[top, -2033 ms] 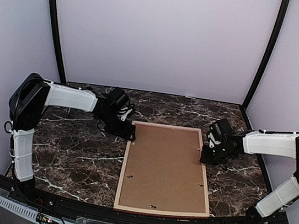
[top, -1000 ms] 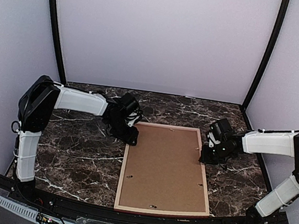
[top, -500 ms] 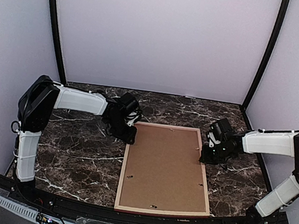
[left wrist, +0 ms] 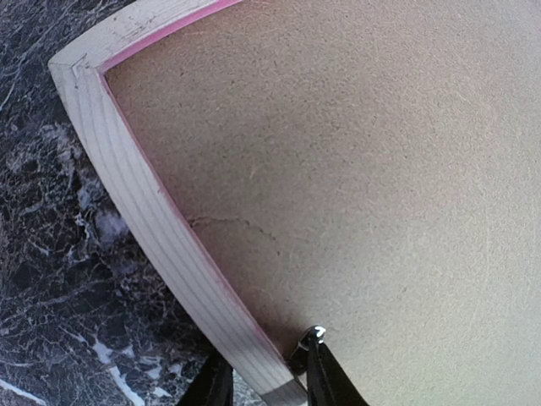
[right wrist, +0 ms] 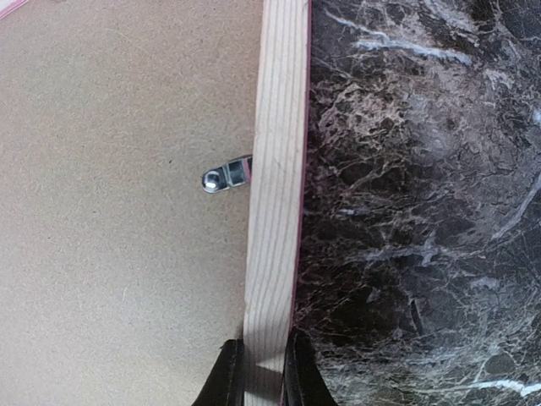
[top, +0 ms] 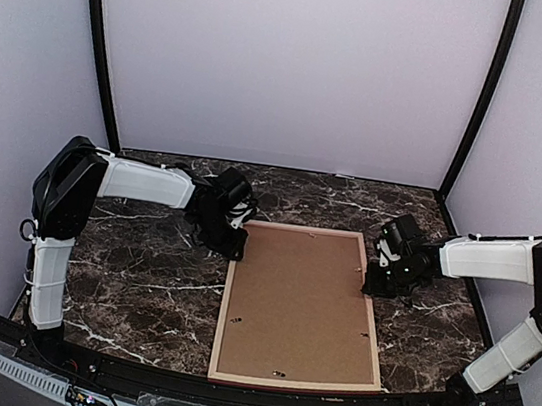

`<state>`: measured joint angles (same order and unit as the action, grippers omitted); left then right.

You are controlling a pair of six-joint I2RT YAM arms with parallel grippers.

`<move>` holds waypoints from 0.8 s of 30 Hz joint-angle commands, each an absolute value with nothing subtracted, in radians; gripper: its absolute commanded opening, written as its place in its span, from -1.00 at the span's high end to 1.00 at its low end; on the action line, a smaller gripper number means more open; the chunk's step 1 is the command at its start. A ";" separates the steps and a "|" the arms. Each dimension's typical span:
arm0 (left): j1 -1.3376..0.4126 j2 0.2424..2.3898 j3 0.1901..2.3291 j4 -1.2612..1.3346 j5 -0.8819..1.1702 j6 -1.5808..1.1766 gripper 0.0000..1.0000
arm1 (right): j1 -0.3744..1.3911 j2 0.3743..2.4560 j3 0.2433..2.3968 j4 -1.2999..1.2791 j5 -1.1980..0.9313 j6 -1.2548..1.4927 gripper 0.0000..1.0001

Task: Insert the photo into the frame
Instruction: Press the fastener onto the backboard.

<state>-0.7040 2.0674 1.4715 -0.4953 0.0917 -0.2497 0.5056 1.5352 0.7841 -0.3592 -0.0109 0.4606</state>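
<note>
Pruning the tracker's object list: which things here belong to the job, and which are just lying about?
Job: frame, brown backing board in it, metal tab; photo not in view.
Lying about: nothing loose seen; only the marble table.

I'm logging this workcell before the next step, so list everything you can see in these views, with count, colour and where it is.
frame: one, pale pinkish wood, lying back-up mid-table
backing board: one, brown, filling the frame
metal clip: one clear, silver, on the board against the right rail; others too small to count
table: one, dark marble with white veins, under everything
enclosure walls: pale lilac, on three sides of the table
left end effector: one, black, fingers either side of the frame's left rail near its far corner
right end effector: one, black, closed on the frame's right rail
</note>
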 commanded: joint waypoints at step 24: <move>-0.815 1.834 1.251 -0.518 0.092 -0.329 -0.73 | 0.492 1.543 0.760 -0.286 -0.009 0.467 0.85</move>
